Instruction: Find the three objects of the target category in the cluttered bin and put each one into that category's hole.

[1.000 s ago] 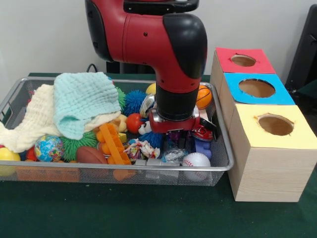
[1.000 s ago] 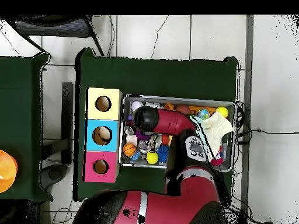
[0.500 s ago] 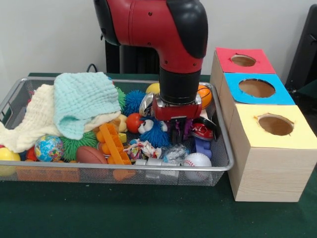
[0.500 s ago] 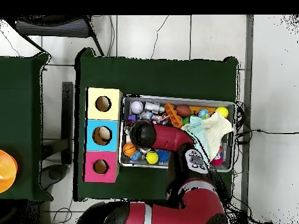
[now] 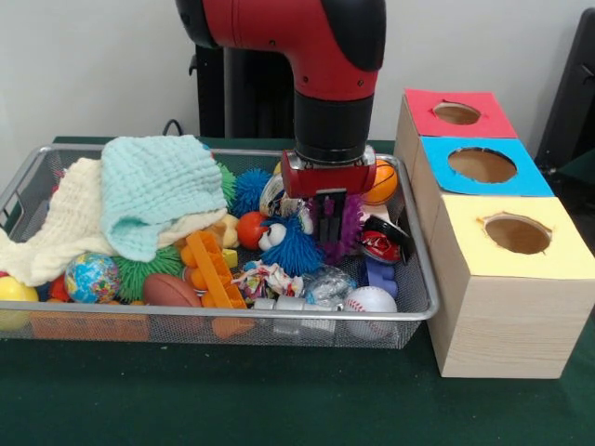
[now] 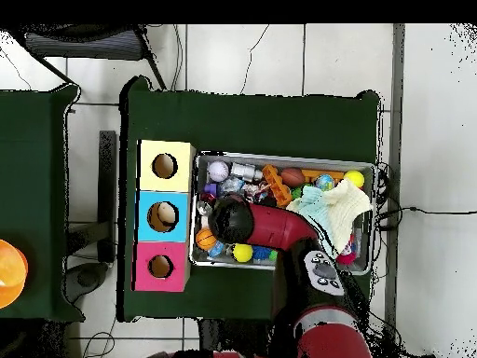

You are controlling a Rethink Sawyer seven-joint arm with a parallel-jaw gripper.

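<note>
The wire mesh bin (image 5: 420,279) is full of toys and cloths. My gripper (image 5: 330,226) hangs over the bin's right part, shut on a purple spiky toy (image 5: 350,228), and holds it low in the clutter. Under and beside it lie a blue spiky toy with eyes (image 5: 288,249), a red ball (image 5: 250,229) and a red and black toy (image 5: 381,245). An orange basketball (image 5: 382,182) sits behind the gripper. In the overhead view the arm (image 6: 233,218) hides the gripper over the bin (image 6: 279,157).
Three wooden boxes with holes stand right of the bin: red top (image 5: 488,119), blue top (image 5: 525,181), yellow top (image 5: 558,255). A baseball (image 5: 369,299), brown football (image 5: 170,290), globe ball (image 5: 92,277), orange block toy (image 5: 209,269) and two cloths (image 5: 153,190) also lie in the bin.
My gripper has risen slightly and shut on the purple spiky toy, which is still low in the clutter. The blue spiky toy is now uncovered.
</note>
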